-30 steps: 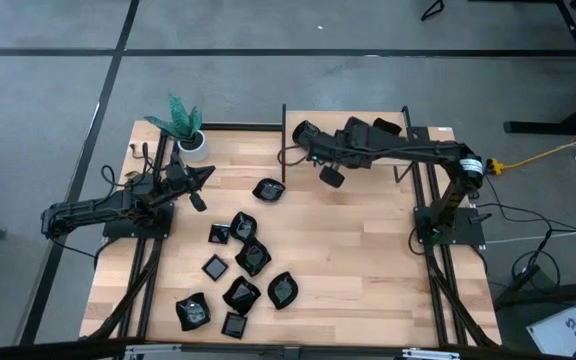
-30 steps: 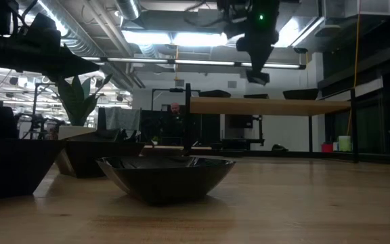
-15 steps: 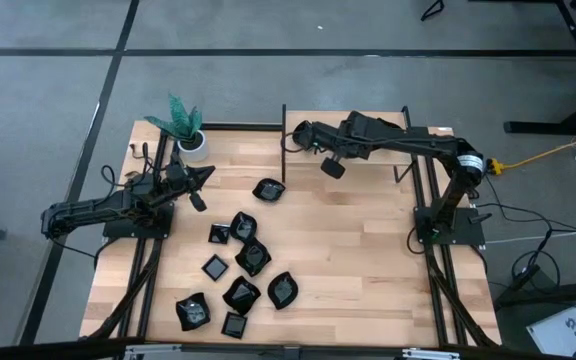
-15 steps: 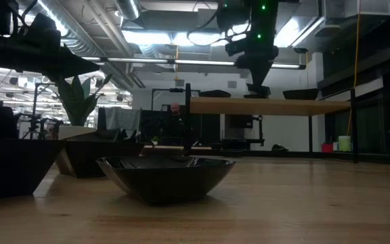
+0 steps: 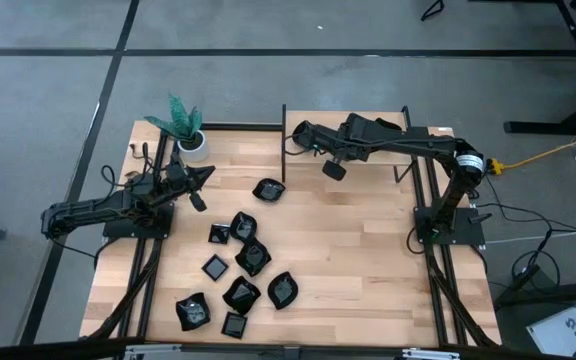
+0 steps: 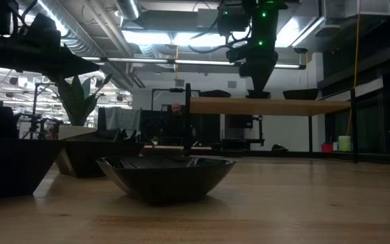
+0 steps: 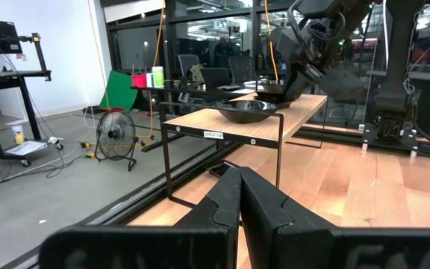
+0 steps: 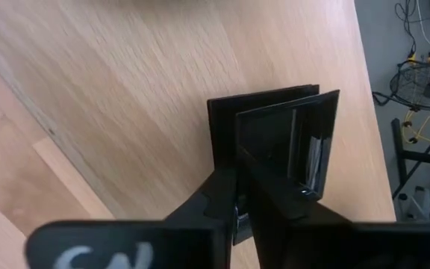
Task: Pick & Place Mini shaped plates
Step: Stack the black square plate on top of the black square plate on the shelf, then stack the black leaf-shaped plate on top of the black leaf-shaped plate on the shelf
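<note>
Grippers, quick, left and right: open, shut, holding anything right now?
Left gripper: shut, holding nothing.
Right gripper: at a square plate on the shelf; open or shut cannot be told.

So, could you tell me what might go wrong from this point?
1. The square plate sits close to the edge of the shelf, with floor beyond it. With the right hand at the plate's rim, a careless pull-away could drag it over.
2. Another dish lies on the same shelf near that hand, so a sideways move might knock it.
</note>
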You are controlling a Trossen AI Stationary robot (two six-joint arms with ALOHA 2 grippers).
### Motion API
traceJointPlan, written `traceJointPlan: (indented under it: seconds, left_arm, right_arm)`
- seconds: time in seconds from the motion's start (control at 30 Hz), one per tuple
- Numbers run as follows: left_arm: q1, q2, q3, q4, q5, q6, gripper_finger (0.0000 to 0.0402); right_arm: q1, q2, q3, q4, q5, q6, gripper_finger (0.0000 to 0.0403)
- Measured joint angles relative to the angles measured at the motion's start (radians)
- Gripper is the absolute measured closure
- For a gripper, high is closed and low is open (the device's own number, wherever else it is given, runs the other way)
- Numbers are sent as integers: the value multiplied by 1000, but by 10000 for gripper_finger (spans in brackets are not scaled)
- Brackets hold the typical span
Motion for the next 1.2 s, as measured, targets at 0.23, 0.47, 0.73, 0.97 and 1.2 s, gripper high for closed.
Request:
traceJointPlan:
  seconds: [0.23, 0.47, 0.73, 0.97, 1.2]
  left_arm:
    - [0, 0, 0, 0, 0, 0, 398]
    - [0, 0, 0, 0, 0, 0, 398]
    - [0, 0, 0, 0, 0, 0, 398]
    - [0, 0, 0, 0, 0, 0, 398]
    - [0, 0, 0, 0, 0, 0, 398]
  right_arm:
    - [0, 0, 13, -6, -44, 5, 326]
    - [0, 1, 104, -48, -110, 5, 267]
    - [20, 1, 223, -128, -107, 35, 247]
    - [62, 1, 244, -120, -156, 63, 258]
    - [178, 1, 244, -38, -316, 107, 260]
